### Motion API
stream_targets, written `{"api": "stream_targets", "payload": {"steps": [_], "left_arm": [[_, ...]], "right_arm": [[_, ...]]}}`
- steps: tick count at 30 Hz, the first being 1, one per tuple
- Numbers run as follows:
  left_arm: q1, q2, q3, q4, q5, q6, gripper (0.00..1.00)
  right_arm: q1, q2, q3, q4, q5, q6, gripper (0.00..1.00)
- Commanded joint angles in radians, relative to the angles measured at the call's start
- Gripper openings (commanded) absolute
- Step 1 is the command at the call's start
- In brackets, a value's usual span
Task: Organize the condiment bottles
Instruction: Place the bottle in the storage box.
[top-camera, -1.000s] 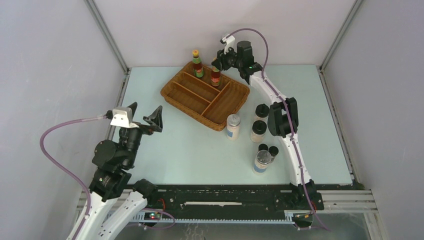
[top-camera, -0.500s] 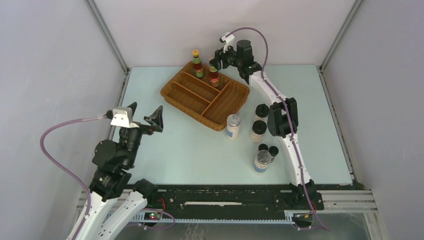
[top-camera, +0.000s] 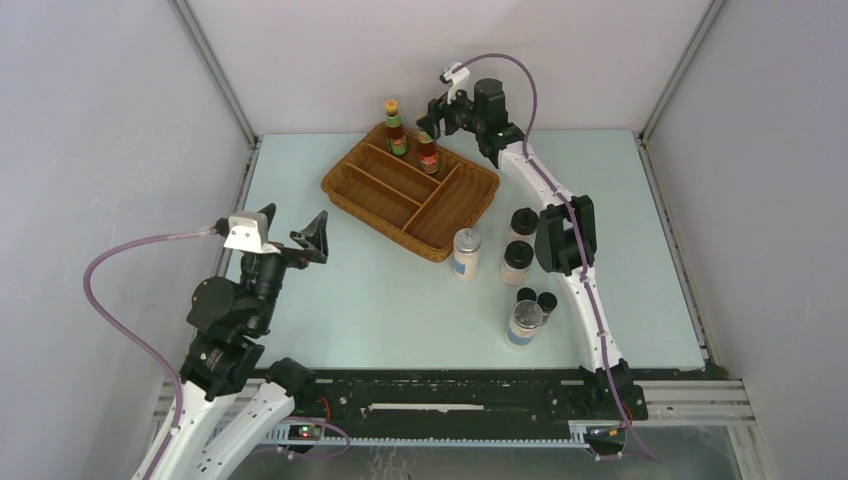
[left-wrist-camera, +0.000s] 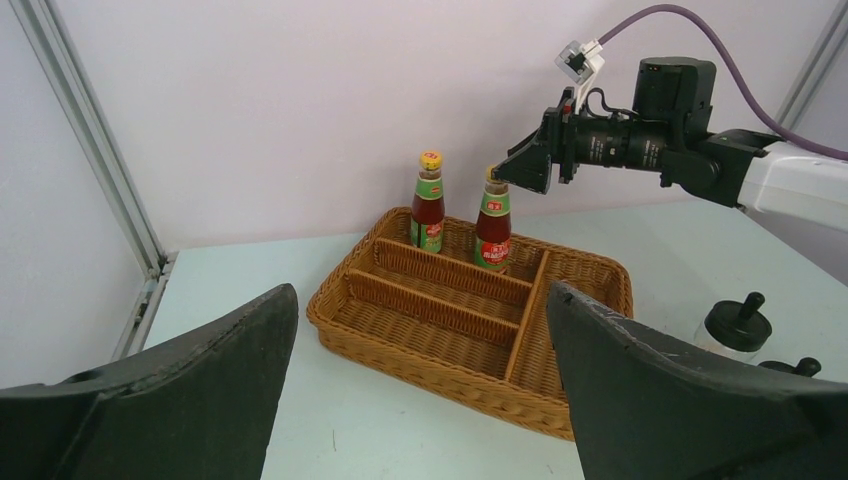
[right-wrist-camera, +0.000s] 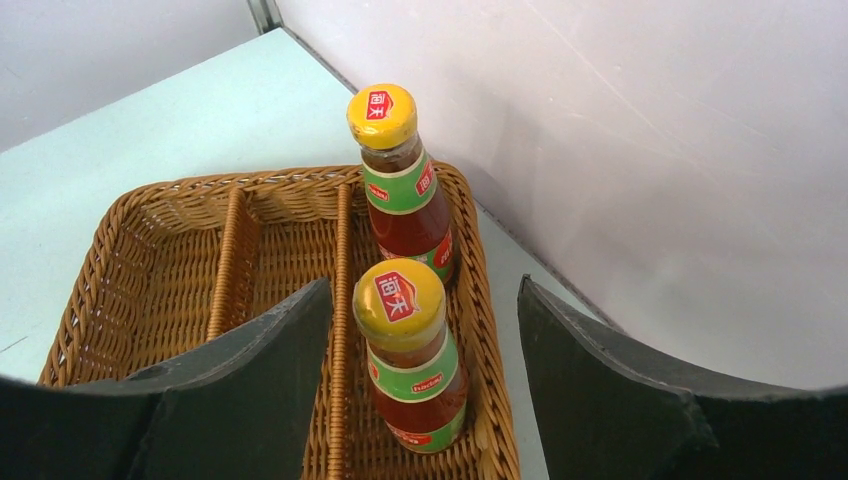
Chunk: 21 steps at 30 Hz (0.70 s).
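Note:
Two slim red-brown sauce bottles (top-camera: 396, 128) (top-camera: 428, 150) with yellow caps stand upright in the far compartment of the wicker tray (top-camera: 380, 222). My right gripper (top-camera: 432, 120) is open above the nearer one. In the right wrist view its fingers flank that bottle (right-wrist-camera: 410, 355) without touching it, and the other bottle (right-wrist-camera: 405, 190) stands just beyond. Two silver-lidded jars (top-camera: 466, 252) (top-camera: 524, 322), two black-capped shakers (top-camera: 523, 222) (top-camera: 517, 260) and two small dark vials (top-camera: 527, 295) (top-camera: 547, 300) stand on the table right of the tray. My left gripper (top-camera: 290, 238) is open and holds nothing, well left of the tray.
The tray's other compartments (left-wrist-camera: 440, 330) hold nothing. The right arm (top-camera: 565, 235) reaches over the table beside the shakers and vials. Grey walls enclose the table on three sides, close behind the tray.
My right gripper has opened and let go of the nearer sauce bottle, which now stands free in the tray. The left arm has hardly moved.

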<state>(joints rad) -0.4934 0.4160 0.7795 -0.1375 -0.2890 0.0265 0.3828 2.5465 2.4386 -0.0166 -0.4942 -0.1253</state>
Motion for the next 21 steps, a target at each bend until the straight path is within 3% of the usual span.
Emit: {"api": "stream_targets", "payload": {"steps": [1,21], "left_arm": [[-0.002,0.01,0.011,0.015,0.004,0.01,0.98],[-0.002,0.006,0.097,-0.078,0.06,-0.076,0.99]], "right_arm": [[0.0,-0.05,0.023,0.05,0.003,-0.004,0.77],[0.004,-0.269,-0.195,0.128,0.024,0.002,0.85]]}}
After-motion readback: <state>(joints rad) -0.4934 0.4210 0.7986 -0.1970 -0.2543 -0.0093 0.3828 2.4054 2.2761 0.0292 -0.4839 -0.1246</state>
